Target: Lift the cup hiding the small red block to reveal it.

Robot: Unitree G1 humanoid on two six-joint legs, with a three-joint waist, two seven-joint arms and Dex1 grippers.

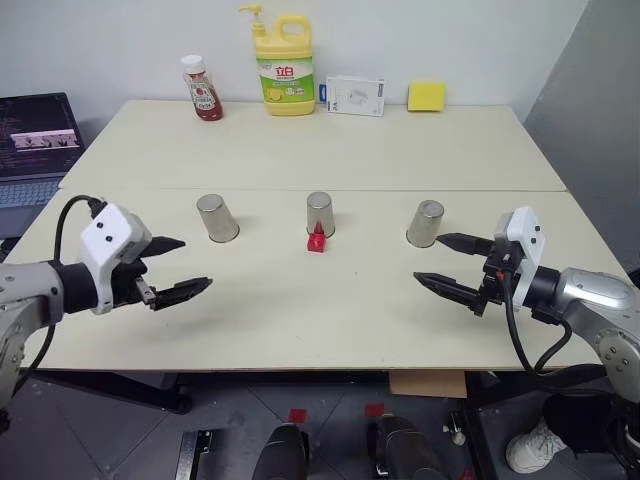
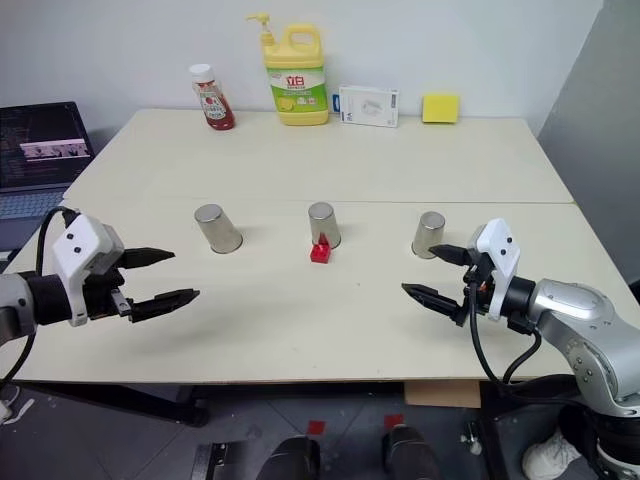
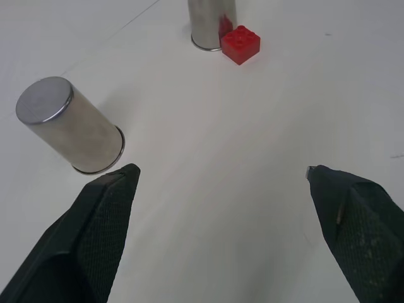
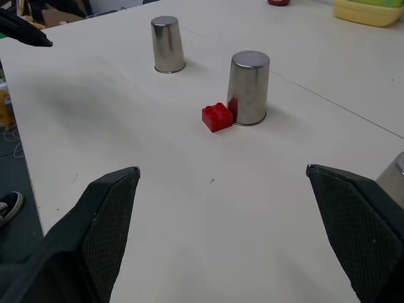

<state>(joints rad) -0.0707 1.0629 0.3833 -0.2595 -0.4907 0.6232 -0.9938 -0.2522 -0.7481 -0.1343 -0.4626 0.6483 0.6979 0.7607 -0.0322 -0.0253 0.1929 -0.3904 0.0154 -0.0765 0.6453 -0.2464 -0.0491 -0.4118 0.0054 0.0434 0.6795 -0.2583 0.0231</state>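
left gripper [image 1: 182,267]: hovers over the near left of the table [image 1: 300,330], jaws spread wide, nothing between them; near the left cup but apart from it.
left cup [image 1: 216,217]: upside down on the table, left of centre, untouched.
middle cup [image 1: 320,213]: upside down at the centre of the row, standing flat on the table.
small red block [image 1: 316,241]: sits in the open on the table, at the near foot of the middle cup, touching it or just beside it; no cup covers it.
right cup [image 1: 425,222]: upside down, right of centre, just beyond the right gripper's far fingertip; no contact can be made out.
right gripper [image 1: 440,260]: hovers over the near right of the table, jaws wide apart and empty.
far edge: sauce bottle [image 1: 201,88], yellow detergent jug [image 1: 284,65], white box [image 1: 354,95], yellow sponge [image 1: 426,96]; none involved.
step in hand: judged as a start or rest pose; both arms stand off, no cup is gripped.
next move: if the block is to be hidden first, nothing calls for a lift yet; otherwise one gripper must reach the middle cup, straddle its wall, close and raise it straight up without knocking the block.
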